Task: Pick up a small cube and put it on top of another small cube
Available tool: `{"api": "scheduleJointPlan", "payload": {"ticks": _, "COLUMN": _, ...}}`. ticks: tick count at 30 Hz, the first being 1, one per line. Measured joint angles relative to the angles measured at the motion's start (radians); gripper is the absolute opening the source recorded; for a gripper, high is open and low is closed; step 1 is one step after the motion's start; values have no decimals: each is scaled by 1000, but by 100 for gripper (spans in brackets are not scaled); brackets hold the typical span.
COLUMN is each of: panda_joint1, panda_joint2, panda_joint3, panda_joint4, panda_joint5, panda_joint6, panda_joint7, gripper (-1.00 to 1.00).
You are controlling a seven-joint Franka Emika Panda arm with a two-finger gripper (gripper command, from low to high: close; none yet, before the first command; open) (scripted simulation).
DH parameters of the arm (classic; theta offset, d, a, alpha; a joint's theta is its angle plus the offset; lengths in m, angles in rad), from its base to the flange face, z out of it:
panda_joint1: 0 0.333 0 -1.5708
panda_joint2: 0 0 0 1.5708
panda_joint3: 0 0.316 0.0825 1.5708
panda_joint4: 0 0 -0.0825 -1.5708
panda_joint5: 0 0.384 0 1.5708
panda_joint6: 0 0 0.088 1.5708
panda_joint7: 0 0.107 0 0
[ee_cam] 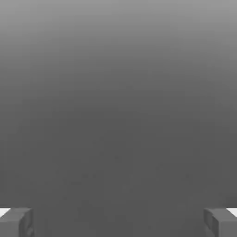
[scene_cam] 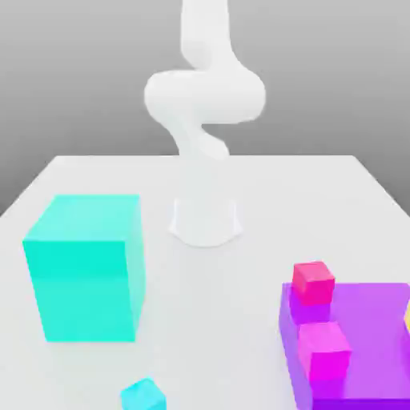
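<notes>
White table point(scene_cam: 212, 296), turquoise block point(scene_cam: 84, 268), small cyan cube point(scene_cam: 144, 395), purple slab point(scene_cam: 368, 340)

Bare table point(scene_cam: 212, 320) between big turquoise block point(scene_cam: 88, 272) and purple slab point(scene_cam: 364, 340), an open lane.

White arm point(scene_cam: 205, 100) on pale counter point(scene_cam: 212, 320); one large turquoise cube point(scene_cam: 84, 272), exterior view's left; small cyan cube point(scene_cam: 144, 395), near edge; purple block point(scene_cam: 368, 336), right, with red cube point(scene_cam: 312, 283) and magenta cube point(scene_cam: 323, 351).
</notes>
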Motion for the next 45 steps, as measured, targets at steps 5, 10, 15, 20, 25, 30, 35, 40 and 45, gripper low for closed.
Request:
{"api": "scheduleJointPlan", "payload": {"ticks": 5, "panda_joint1": 89, "panda_joint2": 187, "panda_joint3": -107, "panda_joint4": -6, "panda_joint5": 84, "panda_joint6": 48, "panda_joint7": -185, "gripper": 0}}
{"api": "scheduleJointPlan", "payload": {"ticks": 10, "panda_joint1": 151, "panda_joint2": 370, "panda_joint3": -189, "panda_joint4": -11, "panda_joint5": 177, "panda_joint6": 92, "panda_joint7": -373, "gripper": 0}}
{"api": "scheduleJointPlan", "payload": {"ticks": 15, "panda_joint1": 181, "panda_joint2": 554, "panda_joint3": -237, "panda_joint4": -15, "panda_joint5": 269, "panda_joint6": 136, "panda_joint7": -559, "gripper": 0}}
{"api": "scheduleJointPlan", "payload": {"ticks": 20, "panda_joint1": 182, "panda_joint2": 730, "panda_joint3": -252, "panda_joint4": -22, "panda_joint5": 326, "panda_joint6": 186, "panda_joint7": -721, "gripper": 0}}
{"api": "scheduleJointPlan", "payload": {"ticks": 25, "panda_joint1": 159, "panda_joint2": 888, "panda_joint3": -250, "panda_joint4": -33, "panda_joint5": 323, "panda_joint6": 250, "panda_joint7": -841, "gripper": 0}}
{"api": "scheduleJointPlan", "payload": {"ticks": 30, "panda_joint1": 149, "panda_joint2": 1023, "panda_joint3": -273, "panda_joint4": -50, "panda_joint5": 247, "panda_joint6": 327, "panda_joint7": -911, "gripper": 0}}
{"api": "scheduleJointPlan", "payload": {"ticks": 35, "panda_joint1": 88, "panda_joint2": 1191, "panda_joint3": -204, "panda_joint4": -19, "panda_joint5": 304, "panda_joint6": 449, "panda_joint7": -985, "gripper": 0}}
{"api": "scheduleJointPlan", "payload": {"ticks": 40, "panda_joint1": 77, "panda_joint2": 1214, "panda_joint3": -190, "panda_joint4": -13, "panda_joint5": 317, "panda_joint6": 465, "panda_joint7": -994, "gripper": -100}}
{"api": "scheduleJointPlan", "payload": {"ticks": 45, "panda_joint1": 103, "panda_joint2": 1157, "panda_joint3": -224, "panda_joint4": -27, "panda_joint5": 280, "panda_joint6": 423, "panda_joint7": -968, "gripper": -100}}
